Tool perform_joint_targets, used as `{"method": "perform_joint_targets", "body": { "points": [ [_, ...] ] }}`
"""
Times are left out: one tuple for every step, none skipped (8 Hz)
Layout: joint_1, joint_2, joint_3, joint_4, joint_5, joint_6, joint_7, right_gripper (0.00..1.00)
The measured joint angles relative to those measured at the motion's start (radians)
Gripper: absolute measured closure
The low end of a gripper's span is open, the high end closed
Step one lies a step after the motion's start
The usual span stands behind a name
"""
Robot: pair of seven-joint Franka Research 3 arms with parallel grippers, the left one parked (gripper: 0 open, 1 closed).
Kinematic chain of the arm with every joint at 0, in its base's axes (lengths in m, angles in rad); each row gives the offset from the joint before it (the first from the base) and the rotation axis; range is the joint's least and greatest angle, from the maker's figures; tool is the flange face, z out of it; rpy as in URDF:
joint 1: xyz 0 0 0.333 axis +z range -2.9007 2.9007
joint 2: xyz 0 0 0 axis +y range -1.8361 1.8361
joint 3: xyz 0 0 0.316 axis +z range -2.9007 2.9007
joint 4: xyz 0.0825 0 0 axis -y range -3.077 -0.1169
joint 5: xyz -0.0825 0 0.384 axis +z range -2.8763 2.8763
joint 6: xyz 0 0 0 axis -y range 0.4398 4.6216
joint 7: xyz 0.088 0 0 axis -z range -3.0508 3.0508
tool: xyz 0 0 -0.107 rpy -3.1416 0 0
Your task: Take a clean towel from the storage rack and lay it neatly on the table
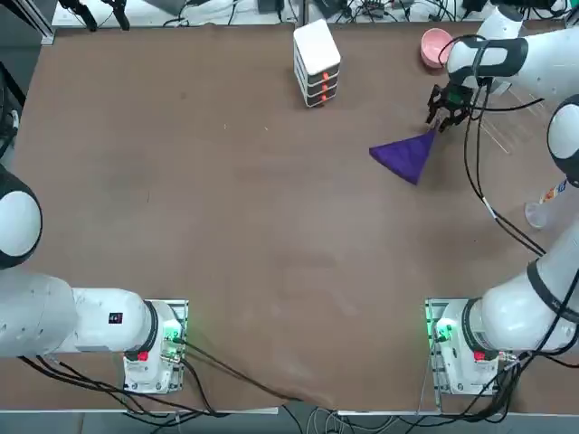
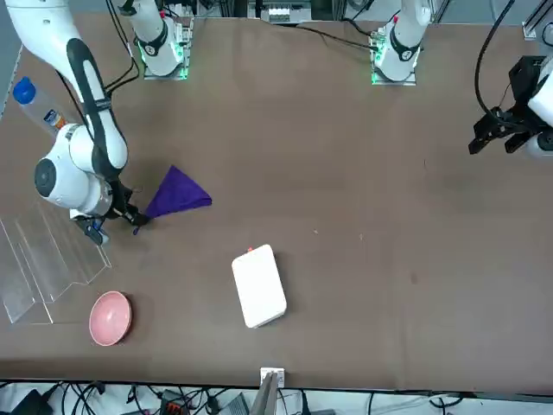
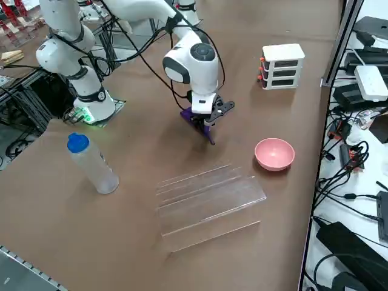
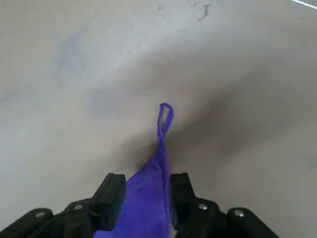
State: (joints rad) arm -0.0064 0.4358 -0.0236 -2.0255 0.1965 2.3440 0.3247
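My right gripper (image 4: pixel 148 183) hangs low over the matte brown table (image 1: pixel 244 226), to the robot's right of the white drawer unit (image 1: pixel 317 61) and nearer the arm bases than it is. I have my two fingers (image 4: pixel 185 193) spread, the narrow looped corner of the purple towel (image 1: pixel 404 155) between them; I cannot tell whether both touch it. The towel spreads out from me toward the drawer unit's side, well apart from that unit. Farther right of the unit than the towel stands the clear rack (image 3: pixel 209 209); the pink bowl (image 3: pixel 274 154) sits directly right of the unit, and the blue-capped bottle (image 3: pixel 93 163) is farthest right and baseward. Beyond the unit, past the table's far edge, runs a white worktop (image 3: pixel 357 212) strewn with black cables and devices.
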Motion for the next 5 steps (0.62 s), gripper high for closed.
{"method": "perform_joint_targets", "body": {
  "points": [
    [-0.006,0.001,-0.004,-0.004,-0.001,0.0,-0.052,0.45],
    [-0.013,0.001,-0.006,-0.007,-0.001,0.0,-0.088,0.48],
    [-0.016,0.002,-0.006,-0.01,-0.001,0.002,-0.103,0.48],
    [-0.016,0.003,-0.006,-0.01,-0.001,0.004,-0.106,0.49],
    [-0.016,0.004,-0.005,-0.01,-0.001,0.007,-0.106,0.55]
  ]
}}
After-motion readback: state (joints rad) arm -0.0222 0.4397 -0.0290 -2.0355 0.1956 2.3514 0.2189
